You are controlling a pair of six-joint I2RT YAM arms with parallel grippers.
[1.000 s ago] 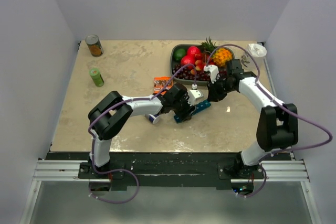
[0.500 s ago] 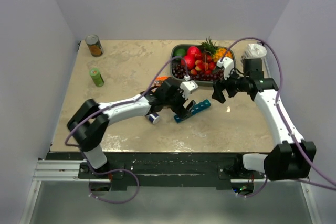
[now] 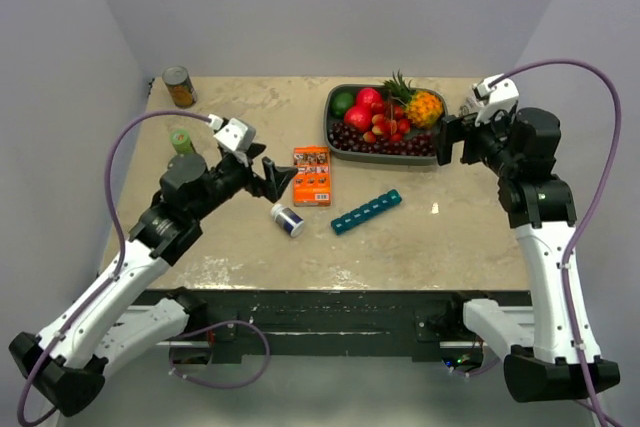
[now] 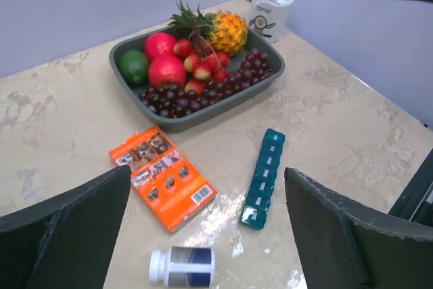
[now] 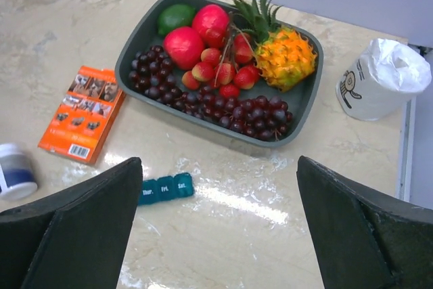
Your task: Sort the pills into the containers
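Far left: tin can (image 3: pixel 179 87) and green can (image 3: pixel 183 145), both upright. Left gripper (image 3: pixel 275 177) above table, jaws wide, holding nothing. Near it, white pill bottle (image 4: pixel 181 266) on its side and orange box (image 4: pixel 164 176) lying flat. Teal pill-organizer strip (image 4: pixel 264 176) mid-table, diagonal, lids shut I think. Fruit tray (image 5: pixel 137 38) behind it. Right gripper (image 3: pixel 455 142) spread, empty, near paper cup (image 5: pixel 380 79).

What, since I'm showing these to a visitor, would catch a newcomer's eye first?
The grey tray heaped with bright fruit at the far side of the table stands out most. Near the middle lie an orange box, a teal pill organizer and a small bottle on its side. The left gripper and right gripper are open and empty.
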